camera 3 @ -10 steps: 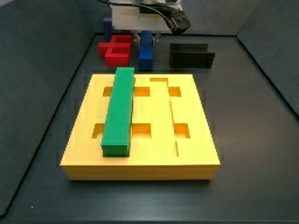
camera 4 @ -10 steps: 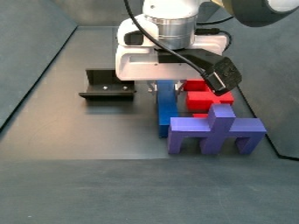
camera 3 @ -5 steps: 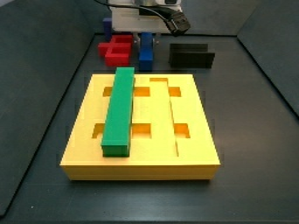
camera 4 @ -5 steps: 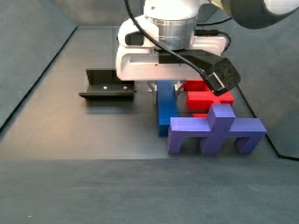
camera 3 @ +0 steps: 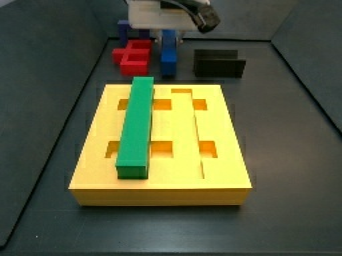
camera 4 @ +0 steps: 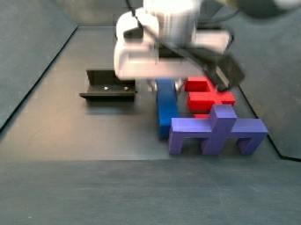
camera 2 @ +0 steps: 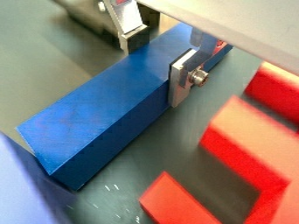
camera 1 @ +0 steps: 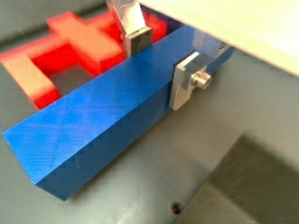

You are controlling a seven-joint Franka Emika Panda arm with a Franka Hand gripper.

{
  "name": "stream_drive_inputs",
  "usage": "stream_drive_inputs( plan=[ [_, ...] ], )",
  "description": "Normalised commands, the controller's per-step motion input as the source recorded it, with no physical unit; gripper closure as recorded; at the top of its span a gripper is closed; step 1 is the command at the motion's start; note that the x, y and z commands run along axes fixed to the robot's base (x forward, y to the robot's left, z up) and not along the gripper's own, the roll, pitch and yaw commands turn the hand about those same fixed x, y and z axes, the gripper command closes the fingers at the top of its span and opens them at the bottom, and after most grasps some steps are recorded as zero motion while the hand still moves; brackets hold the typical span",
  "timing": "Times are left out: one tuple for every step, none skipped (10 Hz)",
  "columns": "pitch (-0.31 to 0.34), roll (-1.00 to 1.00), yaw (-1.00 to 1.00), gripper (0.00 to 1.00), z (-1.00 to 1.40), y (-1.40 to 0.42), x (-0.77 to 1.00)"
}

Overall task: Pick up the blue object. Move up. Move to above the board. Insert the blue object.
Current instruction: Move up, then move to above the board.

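Observation:
The blue object (camera 1: pixel 111 118) is a long plain blue bar, seen in both wrist views (camera 2: pixel 111 122). My gripper (camera 1: pixel 162 61) straddles it near its middle, with a silver finger (camera 1: pixel 187 80) flat on one long side and the other pad (camera 1: pixel 135 38) against the opposite side. It shows the same way in a wrist view (camera 2: pixel 158 57). In the side views the bar (camera 3: pixel 167 58) (camera 4: pixel 166 110) sits under the gripper (camera 4: pixel 165 82), which is blurred. The yellow board (camera 3: pixel 221 150) lies in front, apart from the gripper.
A green bar (camera 3: pixel 138 125) lies in the board's left groove. A red piece (camera 3: pixel 132 56) (camera 4: pixel 209 97) sits right beside the blue bar. A purple T-shaped piece (camera 4: pixel 217 134) stands at the bar's near end. The dark fixture (camera 3: pixel 219 63) (camera 4: pixel 106 88) stands to one side.
The gripper body has moved up a little in both side views and is now blurred with motion. The blue bar stays between the fingers.

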Motion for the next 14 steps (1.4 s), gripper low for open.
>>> stream_drive_inputs(
  plan=[
    [-0.007,0.0,-0.02,1.0,0.54,-0.05,-0.01],
    [-0.019,0.01,-0.01,1.0,0.33,-0.03,-0.01],
    [0.0,0.0,0.0,1.0,1.4,0.0,0.0],
    [0.035,-0.01,0.01,1.0,1.4,0.0,-0.02],
    [0.031,0.0,0.0,1.0,1.4,0.0,-0.03],
    [0.015,0.02,0.0,1.0,1.4,0.01,0.0],
    [0.047,0.01,0.0,1.0,1.4,0.0,0.0],
    [0.062,0.01,0.0,1.0,1.4,0.0,-0.01],
    [0.059,0.01,0.0,1.0,1.4,0.01,0.02],
    [0.079,0.01,0.0,1.0,0.55,0.01,0.03],
    [0.077,0.01,0.0,1.0,0.3,0.01,0.04],
    [0.256,0.05,-0.1,1.0,0.18,-1.4,-0.01],
    [0.245,0.07,-0.08,1.0,0.18,-1.4,-0.01],
    [0.203,0.09,-0.04,1.0,0.18,-1.4,-0.01]
  ],
)
